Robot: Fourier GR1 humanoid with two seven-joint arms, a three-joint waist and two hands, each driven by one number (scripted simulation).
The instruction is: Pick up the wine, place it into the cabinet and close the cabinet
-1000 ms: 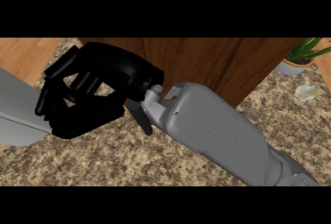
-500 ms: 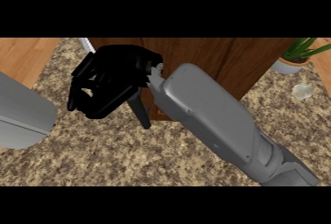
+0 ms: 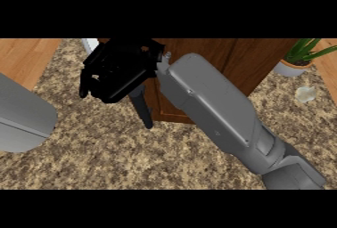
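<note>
The brown wooden cabinet (image 3: pixel 223 58) stands at the back of the speckled stone counter (image 3: pixel 132 156). My right hand (image 3: pixel 118 67) is up against the cabinet's left front part, fingers spread and relaxed, with nothing held in it. Its grey forearm (image 3: pixel 217 111) crosses the view from the lower right and covers part of the cabinet front. The dark wine bottle shows partly below my right hand, by the cabinet's left front edge. A grey object stands on the counter at the left edge; my left arm is out of view.
A potted green plant (image 3: pixel 299 55) stands at the back right beside the cabinet. A small pale object (image 3: pixel 305 93) lies on the counter below it. Wooden floor shows past the counter's top left corner.
My right hand has moved up and to the right, from over the counter onto the cabinet front. The grey object at the left edge has stayed in about the same place.
</note>
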